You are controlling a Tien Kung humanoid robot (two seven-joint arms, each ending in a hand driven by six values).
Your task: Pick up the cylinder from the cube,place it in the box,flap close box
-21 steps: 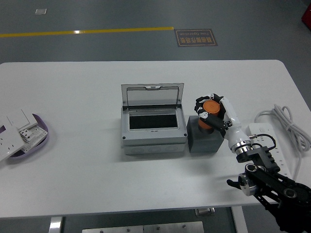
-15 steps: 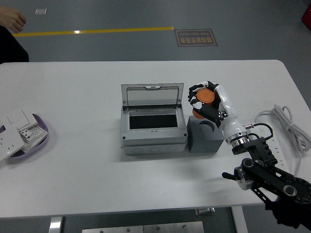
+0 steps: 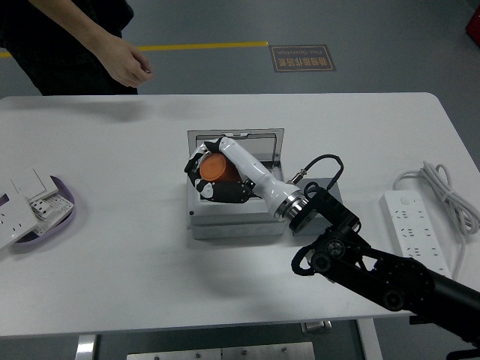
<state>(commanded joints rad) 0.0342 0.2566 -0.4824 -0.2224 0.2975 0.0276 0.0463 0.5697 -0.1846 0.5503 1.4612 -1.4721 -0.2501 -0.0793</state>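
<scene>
The right hand (image 3: 214,174) has its fingers curled round the orange cylinder (image 3: 215,168), which it holds above the left part of the grey box (image 3: 236,225), over the open cavity and just in front of the raised clear flap (image 3: 259,140). The forearm crosses the box from the right, so much of the opening and the cube (image 3: 328,184) beyond it are covered; only a sliver of the cube shows behind the wrist cable. The main risk from here is a bad release: the cylinder sits close to the box's left wall, and if the fingers open while it is off-centre or tilted it could catch the rim and roll out onto the worktop (image 3: 112,255). How high it hangs above the cavity floor is hard to judge from this high angle, so a drop from too far up could also make it bounce or come to rest leaning. A cylinder left standing proud or askew would likely block the flap from coming down flush. The flap itself is upright just behind the hand, and a careless withdrawal could knock it or push the box along the worktop. A person's hand (image 3: 129,67) hovers beyond the far edge, apart from everything on it, and the left arm is not visible.
</scene>
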